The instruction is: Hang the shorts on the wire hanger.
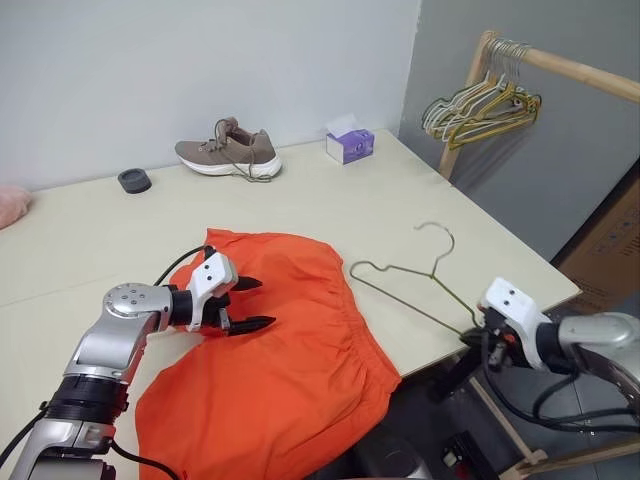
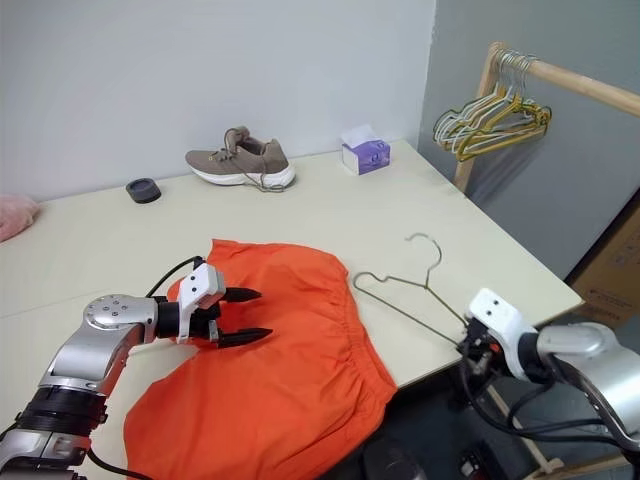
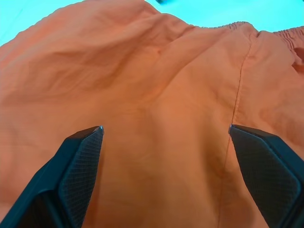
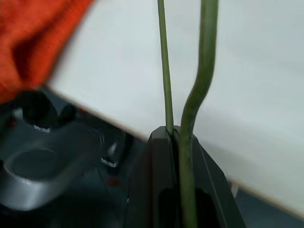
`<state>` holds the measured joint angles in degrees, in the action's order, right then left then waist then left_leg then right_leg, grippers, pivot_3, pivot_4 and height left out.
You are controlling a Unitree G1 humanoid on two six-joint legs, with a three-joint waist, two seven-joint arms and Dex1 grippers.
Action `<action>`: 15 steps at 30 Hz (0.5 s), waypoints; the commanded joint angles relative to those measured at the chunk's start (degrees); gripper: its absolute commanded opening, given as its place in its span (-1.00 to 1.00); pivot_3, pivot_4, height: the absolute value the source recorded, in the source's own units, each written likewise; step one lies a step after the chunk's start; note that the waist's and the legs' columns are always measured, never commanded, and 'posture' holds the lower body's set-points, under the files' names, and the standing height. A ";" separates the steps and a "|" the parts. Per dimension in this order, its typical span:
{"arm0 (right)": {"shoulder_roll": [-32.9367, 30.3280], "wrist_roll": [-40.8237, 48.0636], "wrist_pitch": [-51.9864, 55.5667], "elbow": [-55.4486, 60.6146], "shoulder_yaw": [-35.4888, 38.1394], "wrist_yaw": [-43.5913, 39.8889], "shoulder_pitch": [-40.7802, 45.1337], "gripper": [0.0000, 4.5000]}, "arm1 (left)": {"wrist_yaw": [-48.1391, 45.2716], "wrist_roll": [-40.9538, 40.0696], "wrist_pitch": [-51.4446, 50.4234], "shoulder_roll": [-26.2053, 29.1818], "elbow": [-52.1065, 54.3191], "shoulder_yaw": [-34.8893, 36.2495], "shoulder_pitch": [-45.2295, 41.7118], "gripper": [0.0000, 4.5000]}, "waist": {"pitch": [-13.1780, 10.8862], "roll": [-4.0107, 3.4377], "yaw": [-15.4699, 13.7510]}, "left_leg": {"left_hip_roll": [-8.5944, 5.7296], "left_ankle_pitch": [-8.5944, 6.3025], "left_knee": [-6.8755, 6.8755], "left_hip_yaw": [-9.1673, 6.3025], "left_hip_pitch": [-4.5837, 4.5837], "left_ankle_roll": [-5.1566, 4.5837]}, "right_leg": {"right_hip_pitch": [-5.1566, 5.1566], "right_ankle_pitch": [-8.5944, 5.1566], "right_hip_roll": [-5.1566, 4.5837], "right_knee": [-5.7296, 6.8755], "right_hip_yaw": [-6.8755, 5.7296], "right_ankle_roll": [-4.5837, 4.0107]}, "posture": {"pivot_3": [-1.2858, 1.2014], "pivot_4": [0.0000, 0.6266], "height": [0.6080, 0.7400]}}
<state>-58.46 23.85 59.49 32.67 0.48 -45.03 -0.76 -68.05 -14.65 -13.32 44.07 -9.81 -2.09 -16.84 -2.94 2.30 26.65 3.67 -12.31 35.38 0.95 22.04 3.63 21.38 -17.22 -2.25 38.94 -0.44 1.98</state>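
The orange shorts (image 1: 275, 350) lie at the bottom middle, under the wide-open left gripper (image 1: 247, 304). The right gripper (image 4: 176, 137) pinches the wire hanger (image 1: 408, 279) at the lower right. A shoe (image 1: 228, 152), box (image 1: 350, 144) and more hangers (image 1: 482, 108) sit up top.

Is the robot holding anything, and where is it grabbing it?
Yes. The right hand pinches the wire hanger at its corner by the table edge. The left hand is open over the shorts, holding nothing.

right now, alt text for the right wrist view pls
The right hand is shut on the wire hanger at the table edge, two green wires running up from its fingers. The orange shorts lie off to one side.
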 commanded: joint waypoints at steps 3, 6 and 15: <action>-1.17 -0.47 -2.80 -0.28 -1.06 -1.46 -1.45 -1.00 | 0.46 0.02 0.12 -0.37 1.51 0.11 -1.41 0.98 | 0.01 0.00 0.28 | 0.01 0.00 0.00 0.01 -0.05 0.00 | -0.03 0.00 0.00 0.01 0.00 0.00 | -0.33 -1.00 1.00; -0.90 1.11 -2.25 -0.13 -1.80 -2.91 -1.07 -1.00 | 0.42 0.01 0.00 -0.42 2.13 0.13 -1.08 0.98 | 0.00 0.00 0.27 | 0.02 0.00 -0.01 0.00 -0.05 0.00 | -0.02 -0.01 0.02 0.01 0.00 -0.01 | -0.32 -1.00 1.00; 2.12 10.69 3.71 3.66 -1.38 -5.66 5.29 -1.00 | 1.06 0.06 0.43 0.23 2.14 1.05 -0.13 0.98 | 0.00 0.02 0.15 | 0.01 0.00 -0.01 -0.02 -0.04 0.00 | -0.03 -0.01 0.02 0.01 -0.01 -0.01 | -0.31 -1.00 1.00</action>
<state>-56.20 32.95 62.70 34.21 -1.76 -50.06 3.36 -67.38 -14.63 -13.38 43.49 -9.15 -2.30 -16.76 -2.94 2.32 26.81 3.68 -12.31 35.37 0.93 22.00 3.63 21.35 -17.23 -2.23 38.94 -0.45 1.97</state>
